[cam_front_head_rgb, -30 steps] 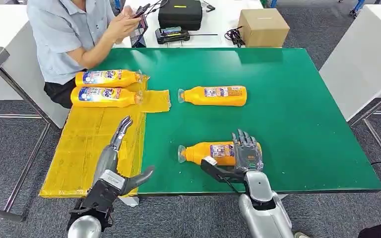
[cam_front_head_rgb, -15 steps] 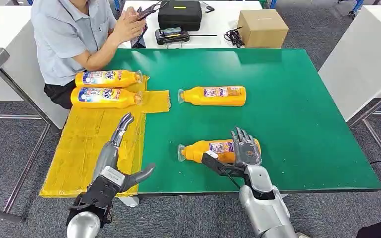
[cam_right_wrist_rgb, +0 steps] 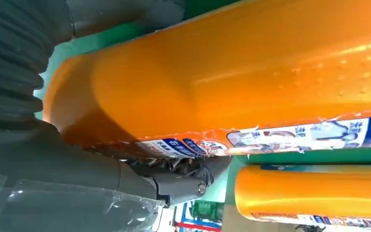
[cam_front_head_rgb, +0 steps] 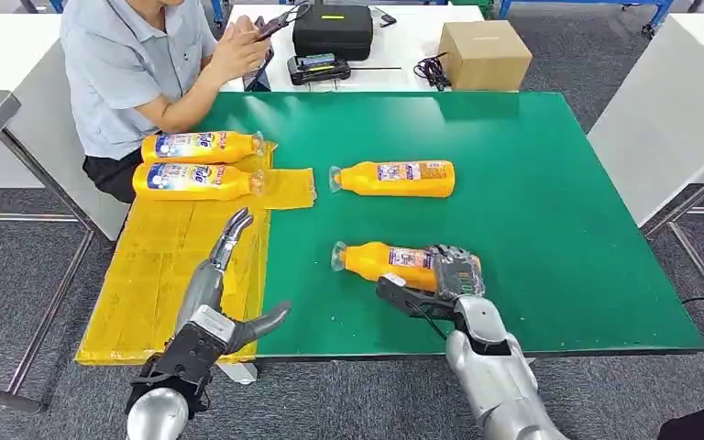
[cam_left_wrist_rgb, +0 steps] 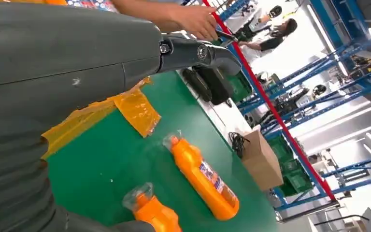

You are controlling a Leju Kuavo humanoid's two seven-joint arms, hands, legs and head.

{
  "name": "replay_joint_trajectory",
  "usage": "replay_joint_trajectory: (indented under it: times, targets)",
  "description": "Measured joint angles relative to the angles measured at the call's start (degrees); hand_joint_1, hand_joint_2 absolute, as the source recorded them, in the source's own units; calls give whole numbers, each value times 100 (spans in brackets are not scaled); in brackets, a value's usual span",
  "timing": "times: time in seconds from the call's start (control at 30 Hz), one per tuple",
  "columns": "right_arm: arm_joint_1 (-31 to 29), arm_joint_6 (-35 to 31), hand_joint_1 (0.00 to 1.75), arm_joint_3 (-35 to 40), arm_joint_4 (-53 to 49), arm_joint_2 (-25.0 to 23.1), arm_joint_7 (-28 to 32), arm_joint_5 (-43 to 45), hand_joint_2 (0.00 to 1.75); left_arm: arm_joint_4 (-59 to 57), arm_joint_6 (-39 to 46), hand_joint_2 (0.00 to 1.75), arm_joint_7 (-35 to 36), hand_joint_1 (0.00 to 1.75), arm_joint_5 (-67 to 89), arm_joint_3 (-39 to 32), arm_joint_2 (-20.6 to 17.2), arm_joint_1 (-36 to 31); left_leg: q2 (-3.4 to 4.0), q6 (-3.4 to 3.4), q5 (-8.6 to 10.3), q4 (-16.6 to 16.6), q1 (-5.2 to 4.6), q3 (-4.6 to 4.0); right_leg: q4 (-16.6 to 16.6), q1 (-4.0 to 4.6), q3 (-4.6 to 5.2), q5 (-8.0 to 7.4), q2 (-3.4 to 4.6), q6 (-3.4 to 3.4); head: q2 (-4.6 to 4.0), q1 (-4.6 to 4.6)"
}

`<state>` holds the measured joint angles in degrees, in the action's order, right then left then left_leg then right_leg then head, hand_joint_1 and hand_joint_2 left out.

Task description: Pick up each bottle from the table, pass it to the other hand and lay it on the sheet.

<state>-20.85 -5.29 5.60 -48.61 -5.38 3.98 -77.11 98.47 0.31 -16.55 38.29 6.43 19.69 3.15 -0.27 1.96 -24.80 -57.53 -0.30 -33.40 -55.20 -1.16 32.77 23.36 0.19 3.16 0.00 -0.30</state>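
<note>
The left hand [cam_left_wrist_rgb: 53, 82] fills nine o'clock, fingers [cam_left_wrist_rgb: 198, 52] reaching to twelve. A bottle [cam_left_wrist_rgb: 204, 178] lies on the green table [cam_left_wrist_rgb: 111, 159] at five o'clock, another's neck [cam_left_wrist_rgb: 149, 212] at six. A box [cam_left_wrist_rgb: 260, 159] sits at four o'clock.

We see glossy orange plastic on the bottle [cam_front_head_rgb: 394, 262] with a slick printed label — the sheet [cam_front_head_rgb: 160, 266] looks like crinkled, shiny yellow film. The table [cam_front_head_rgb: 559, 211] is matt green, the box [cam_front_head_rgb: 486, 53] plain brown cardboard.
</note>
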Motion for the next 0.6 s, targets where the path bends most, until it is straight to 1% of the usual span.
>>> replay_joint_trajectory:
  times: [0.13, 0.17, 0.3, 0.4, 0.43, 0.5, 0.53, 0.6]
  targets:
    - [-42, 15, 161, -2, 42, 24, 29, 24, 175, -7, -7, 175, -4, 0, -7, 2, 0, -38, 0, 0, -1, 1, 0, 1, 0, 1, 0, 0, 0, 0, 0, 2]
    - [-52, 17, 164, -2, 53, 29, 29, 26, 175, -11, -7, 175, -7, 0, -7, 2, 0, -42, 0, 0, -1, 1, 1, 1, 0, 1, 0, 0, 0, 0, 0, 2]
    - [-71, 48, 159, -20, 77, 35, 107, 128, 175, -39, -15, 175, -13, 0, -20, 4, 0, -53, 0, 0, 0, 1, 1, 4, 0, 1, -3, 0, 0, 0, 0, 0]
    - [-91, 136, 171, -68, 92, 61, 295, 392, 175, -68, -22, 175, -22, 0, -68, 11, 0, -72, 6, -1, -2, 1, 0, 16, 1, 0, -9, 0, 1, 0, 0, 0]
    - [-70, 171, 169, -85, 110, 72, 416, 550, 175, -85, -24, 175, -35, 0, -114, 13, 0, -92, 8, -1, -3, 1, 0, 18, 2, 1, -11, 0, 2, 0, 0, 2]
    - [-71, 381, 169, -163, 125, 135, 916, 1319, 175, -151, 17, 175, -68, 0, -403, 7, 2, -157, 9, -2, -5, 1, 0, 26, 3, 1, -17, 0, 4, -1, 0, 4]
    - [-61, 455, 159, -190, 125, 171, 1137, 1662, 175, -175, 66, 175, -66, 0, -589, 4, 4, -177, 9, -13, -16, 1, 0, 34, 3, 1, -25, -2, 7, -3, 0, 6]
    - [22, 529, 161, -205, 92, 188, 1454, 2185, 175, -266, 166, 175, -8, 0, -1066, -6, 4, -216, 21, -14, -20, 2, 1, 54, 3, 2, -38, -2, 25, -4, 0, 2]
